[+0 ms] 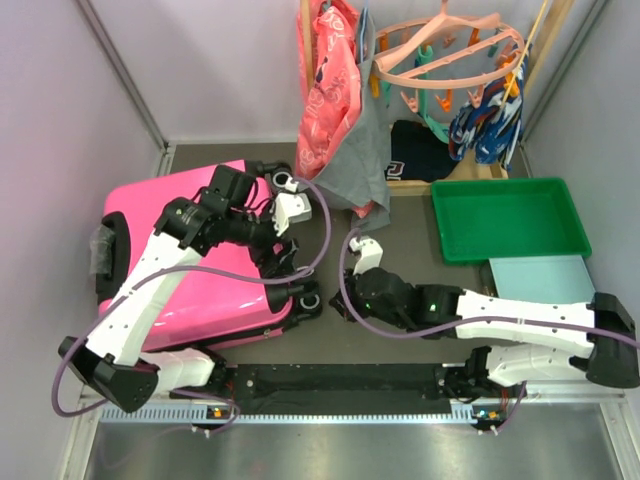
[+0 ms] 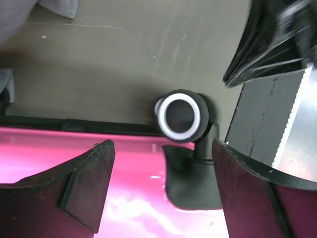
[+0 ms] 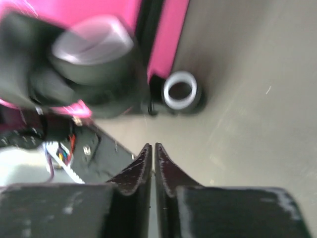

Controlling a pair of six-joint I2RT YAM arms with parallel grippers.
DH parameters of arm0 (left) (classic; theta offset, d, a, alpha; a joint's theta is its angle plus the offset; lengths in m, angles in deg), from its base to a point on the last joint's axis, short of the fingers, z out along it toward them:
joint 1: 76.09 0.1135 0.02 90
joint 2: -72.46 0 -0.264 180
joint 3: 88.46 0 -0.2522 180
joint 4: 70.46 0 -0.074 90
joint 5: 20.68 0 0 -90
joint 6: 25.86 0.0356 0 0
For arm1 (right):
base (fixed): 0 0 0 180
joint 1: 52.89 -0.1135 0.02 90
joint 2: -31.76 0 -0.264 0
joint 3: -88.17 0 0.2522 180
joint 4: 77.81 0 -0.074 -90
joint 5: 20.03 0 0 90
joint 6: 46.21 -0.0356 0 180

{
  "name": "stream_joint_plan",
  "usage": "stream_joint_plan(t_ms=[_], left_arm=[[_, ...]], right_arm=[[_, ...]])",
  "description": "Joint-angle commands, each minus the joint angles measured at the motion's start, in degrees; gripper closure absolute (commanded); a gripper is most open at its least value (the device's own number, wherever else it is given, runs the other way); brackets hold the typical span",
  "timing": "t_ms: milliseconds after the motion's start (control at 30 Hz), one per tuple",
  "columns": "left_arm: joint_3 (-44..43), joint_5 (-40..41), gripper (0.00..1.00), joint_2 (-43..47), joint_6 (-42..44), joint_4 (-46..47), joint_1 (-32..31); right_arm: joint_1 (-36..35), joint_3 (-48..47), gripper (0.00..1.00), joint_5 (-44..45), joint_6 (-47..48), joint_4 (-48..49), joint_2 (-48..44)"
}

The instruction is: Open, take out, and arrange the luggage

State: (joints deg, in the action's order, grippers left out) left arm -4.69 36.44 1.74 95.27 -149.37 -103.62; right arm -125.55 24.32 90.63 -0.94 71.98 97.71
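Note:
The hot-pink luggage point(image 1: 190, 260) lies flat and closed on the left of the table. My left gripper point(image 1: 283, 266) hovers open over its right edge. In the left wrist view the fingers point(image 2: 89, 183) straddle the pink shell point(image 2: 133, 198) and a black wheel housing point(image 2: 195, 181), with a white-rimmed wheel point(image 2: 178, 116) beyond. My right gripper point(image 1: 341, 300) is raised above the table just right of the near wheel point(image 1: 306, 298). In the right wrist view it point(image 3: 152, 148) is shut and empty, apart from that wheel point(image 3: 181, 91).
A green tray point(image 1: 455, 215) stands at the right, with a pale teal flat box point(image 1: 535, 275) in front of it. Clothes point(image 1: 340, 110) and a peg hanger point(image 1: 450, 50) hang at the back. A black rail point(image 1: 340, 380) runs along the near edge.

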Motion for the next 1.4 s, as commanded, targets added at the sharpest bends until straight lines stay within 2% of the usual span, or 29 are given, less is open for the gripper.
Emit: stream_joint_plan(t_ms=[0,167,267,333,500,567,700,933,1200,1367], left_arm=[[2.14,2.38,0.16,2.07,-3.53,3.44,-2.7],[4.25,4.32,0.17,2.6,-4.59,5.03,-4.28],[5.13,3.18,0.16,3.39,-4.77,5.03,-4.81],[5.83,2.04,0.16,4.7,-4.68,4.94,-4.81],[6.45,3.18,0.13,5.51,-5.04,4.94,-4.9],[6.89,3.0,0.07,5.06,-4.07,4.15,-5.08],[7.95,3.09,0.02,5.06,-3.28,4.15,-5.34],[7.42,5.37,0.02,2.78,-2.22,4.32,-7.01],[11.1,12.22,0.01,2.86,-2.13,5.29,-15.0],[12.52,13.63,0.01,4.88,0.94,4.15,-17.29]], right_arm=[[-1.42,5.52,0.99,-6.77,-5.52,10.79,0.49],[-3.19,5.26,1.0,-7.04,-7.48,16.0,5.23],[-3.01,7.36,1.0,-6.08,-10.46,26.79,7.78],[-2.84,7.72,1.0,-4.41,-11.43,30.67,9.45],[-1.34,6.93,1.0,-2.82,-14.24,31.21,10.95],[0.67,6.32,1.0,-3.96,-14.94,31.3,11.83],[2.78,5.88,1.0,-4.15,-15.91,31.74,12.01],[4.37,1.84,1.0,-5.98,-13.28,32.45,13.94],[4.37,2.8,1.0,-6.08,-13.98,31.57,13.77],[4.29,2.54,1.0,-6.08,-14.16,31.39,13.24]])
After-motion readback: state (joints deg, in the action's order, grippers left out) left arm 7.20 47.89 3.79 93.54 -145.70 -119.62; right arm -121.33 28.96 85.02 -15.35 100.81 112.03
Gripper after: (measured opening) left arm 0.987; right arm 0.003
